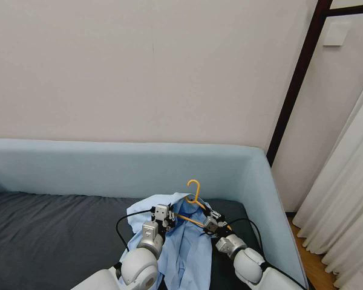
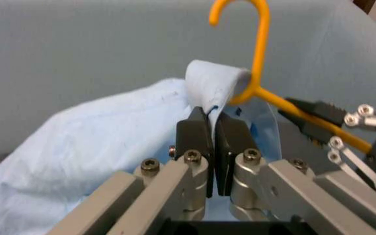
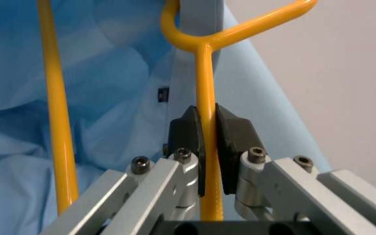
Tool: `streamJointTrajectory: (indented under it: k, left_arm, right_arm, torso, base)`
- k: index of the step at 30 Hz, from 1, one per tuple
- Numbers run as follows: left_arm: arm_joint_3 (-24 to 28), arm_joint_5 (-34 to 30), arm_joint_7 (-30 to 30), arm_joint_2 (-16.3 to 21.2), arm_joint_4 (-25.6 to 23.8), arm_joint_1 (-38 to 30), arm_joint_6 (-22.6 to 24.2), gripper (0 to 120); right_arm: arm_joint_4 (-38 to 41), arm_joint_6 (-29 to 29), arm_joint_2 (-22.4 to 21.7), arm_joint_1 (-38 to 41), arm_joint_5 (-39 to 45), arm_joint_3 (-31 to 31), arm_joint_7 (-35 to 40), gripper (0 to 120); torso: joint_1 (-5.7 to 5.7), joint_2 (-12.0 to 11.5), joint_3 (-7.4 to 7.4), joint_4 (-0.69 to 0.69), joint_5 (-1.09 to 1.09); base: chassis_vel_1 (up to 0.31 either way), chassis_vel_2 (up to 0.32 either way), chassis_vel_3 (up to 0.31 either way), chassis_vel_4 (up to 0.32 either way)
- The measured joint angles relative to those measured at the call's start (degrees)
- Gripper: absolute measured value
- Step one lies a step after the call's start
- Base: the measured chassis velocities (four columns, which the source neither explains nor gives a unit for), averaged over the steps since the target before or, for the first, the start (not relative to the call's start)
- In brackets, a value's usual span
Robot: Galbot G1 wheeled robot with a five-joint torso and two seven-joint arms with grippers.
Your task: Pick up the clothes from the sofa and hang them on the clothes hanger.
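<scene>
Low over the sofa (image 1: 78, 169) in the head view, left gripper (image 1: 164, 212) and right gripper (image 1: 213, 220) meet at the blue shirt (image 1: 184, 251) bunched on it. Left wrist view: fingers (image 2: 193, 134) pinched shut on a collar fold. Right wrist view: fingers (image 3: 184, 132) clamped on the orange hanger (image 3: 204, 73). Soft, light cloth should sag; the collar seems the surest hold.

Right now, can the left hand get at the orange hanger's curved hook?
Probably within reach, but not free. The orange hanger's curved hook rises just past the left hand with nothing between, yet that hand is shut on the light blue fabric shirt. The right hand grips the hanger.
</scene>
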Motion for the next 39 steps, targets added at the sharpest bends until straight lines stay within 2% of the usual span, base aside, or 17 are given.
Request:
streamJointTrajectory:
  k: [5,8,12,13,15,19,22,25,26,27,28,30,31,34,36,37,39]
  left_arm:
    - [-2.68,2.16,-0.74,-2.18,-0.51,4.63,-0.50,0]
    - [-3.69,2.66,-1.59,-3.24,-0.87,5.91,-0.22,0]
    - [-4.98,3.97,-2.02,-3.35,-2.34,7.35,2.48,8]
    - [-5.91,5.08,-1.93,-1.78,-4.57,8.58,5.18,16]
    - [-7.44,6.35,-0.50,0.77,-7.09,10.60,6.74,25]
    - [-11.02,8.89,2.62,4.66,-10.46,15.19,7.71,36]
    - [-12.97,10.96,4.17,7.01,-12.24,17.96,7.14,45]
    - [-17.05,13.47,8.61,10.95,-13.94,22.84,-0.61,60]
    - [-17.05,13.47,8.61,10.95,-13.94,22.84,-0.61,60]
    - [-19.92,13.66,13.95,13.35,-14.37,24.65,-5.25,66]
    - [-21.66,13.02,17.09,15.07,-14.76,25.17,-6.97,69]
    - [-23.50,10.25,22.03,18.51,-14.28,23.55,-8.54,79]
    - [-23.50,10.25,22.03,18.51,-14.28,23.55,-8.54,79]
    - [-23.84,7.69,28.63,22.27,-10.86,17.20,-10.72,93]
    - [-21.97,6.74,32.78,23.89,-7.74,11.90,-11.33,98]
    - [-21.97,6.74,32.78,23.89,-7.74,11.90,-11.33,98]
    - [-18.73,5.43,36.71,24.45,-3.17,5.55,-10.90,99]
  right_arm:
    - [1.25,5.73,0.24,0.44,-8.51,0.48,-1.46,5]
    - [2.49,7.02,0.16,0.01,-9.19,0.48,-2.11,5]
    - [3.34,7.97,0.03,-0.35,-9.02,0.47,-2.48,5]
    - [3.36,8.45,0.05,-0.56,-8.71,0.94,-2.46,5]
    - [3.09,8.89,0.14,-0.71,-8.38,1.79,-2.35,5]
    - [2.87,9.65,0.10,-0.91,-8.05,2.53,-2.30,5]
    - [3.23,10.09,-0.16,-1.51,-8.01,3.22,-2.30,5]
    - [3.69,10.61,-0.40,-2.26,-8.11,4.50,-2.30,5]
    - [3.69,10.61,-0.40,-2.26,-8.11,4.50,-2.30,5]
    - [3.96,10.67,-0.56,-2.56,-8.14,4.99,-2.29,5]
    - [4.24,10.69,-0.73,-2.83,-8.16,5.31,-2.30,5]
    - [4.63,10.88,-1.09,-3.45,-8.49,5.99,-2.29,5]
    - [4.63,10.88,-1.09,-3.45,-8.49,5.99,-2.29,5]
    - [4.65,11.33,-1.09,-3.10,-8.86,5.54,-2.30,5]
    - [4.66,11.73,-0.95,-2.61,-9.63,5.13,-2.30,5]
    - [4.66,11.73,-0.95,-2.61,-9.63,5.13,-2.30,5]
    - [4.69,12.14,-0.84,-2.56,-10.90,5.25,-2.30,5]
  torso:
    - [0.00,0.00,0.00,0.00,-0.01]
    - [0.00,0.00,0.00,0.00,0.00]
    - [0.00,0.00,-0.01,-0.01,-0.02]
    - [0.00,0.00,0.00,-0.01,0.00]
    - [0.00,0.00,-0.01,-0.01,-0.01]
    - [0.00,0.00,-0.01,0.04,-0.01]
    - [0.00,0.00,-0.01,0.01,-0.01]
    - [0.00,0.00,-0.01,-0.01,-0.03]
    - [0.00,0.00,-0.01,-0.01,-0.03]
    - [0.00,0.00,-0.01,0.02,-0.01]
    - [0.00,0.00,-0.01,0.03,-0.02]
    - [-0.01,0.01,-0.01,0.01,-0.01]
    - [-0.01,0.01,-0.01,0.01,-0.01]
    - [0.00,0.00,-0.01,-0.04,-0.02]
    - [0.00,0.00,-0.01,0.01,0.00]
    - [0.00,0.00,-0.01,0.01,0.00]
    - [0.00,0.00,0.00,0.02,-0.02]
  base:
    - [0.000,0.000,0.000,0.000]
    - [0.000,0.000,0.000,0.000]
    - [0.000,0.000,0.000,0.000]
    - [0.000,0.000,0.000,0.000]
    - [0.000,0.000,0.000,0.000]
    - [0.000,0.000,0.000,0.000]
    - [0.000,0.000,0.000,0.000]
    - [0.000,0.000,0.000,0.000]
    - [0.000,0.000,0.000,0.000]
    - [0.000,0.000,0.000,0.000]
    - [0.000,0.000,0.000,0.000]
    - [0.000,0.000,0.000,0.000]
    - [0.000,0.000,0.000,0.000]
    - [0.000,0.000,0.000,0.000]
    - [0.000,0.000,0.000,0.000]
    - [0.000,0.000,0.000,0.000]
    - [0.000,0.000,0.000,0.000]
